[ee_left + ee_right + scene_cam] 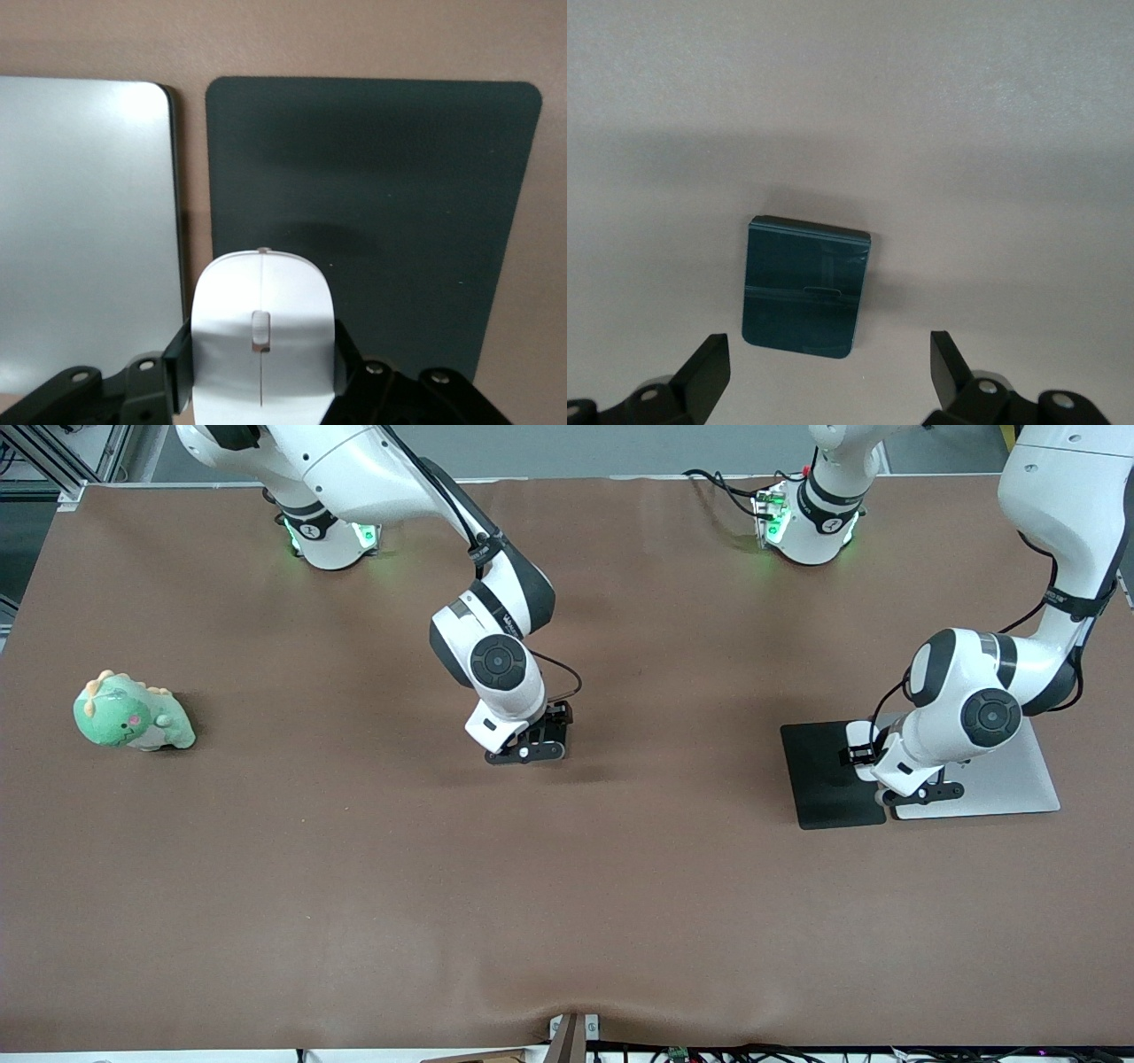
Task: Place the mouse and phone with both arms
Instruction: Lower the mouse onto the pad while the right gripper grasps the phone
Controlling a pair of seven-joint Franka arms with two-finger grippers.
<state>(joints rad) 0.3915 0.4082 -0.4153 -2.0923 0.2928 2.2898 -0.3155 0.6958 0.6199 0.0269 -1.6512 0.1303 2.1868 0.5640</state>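
While clamped on the mouse (261,341) over the black pad (381,204), left end effector (261,390); right end effector (828,376) spread wide above the phone (804,285).

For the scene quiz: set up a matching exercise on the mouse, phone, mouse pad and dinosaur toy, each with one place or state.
1 mouse
2 phone
3 mouse pad
4 dinosaur toy

a lies on the brown table under the open right gripper
b flat beside the silver slab
c held in the left gripper
d alone at the right arm's end

Pairs: 1-c, 2-a, 3-b, 4-d
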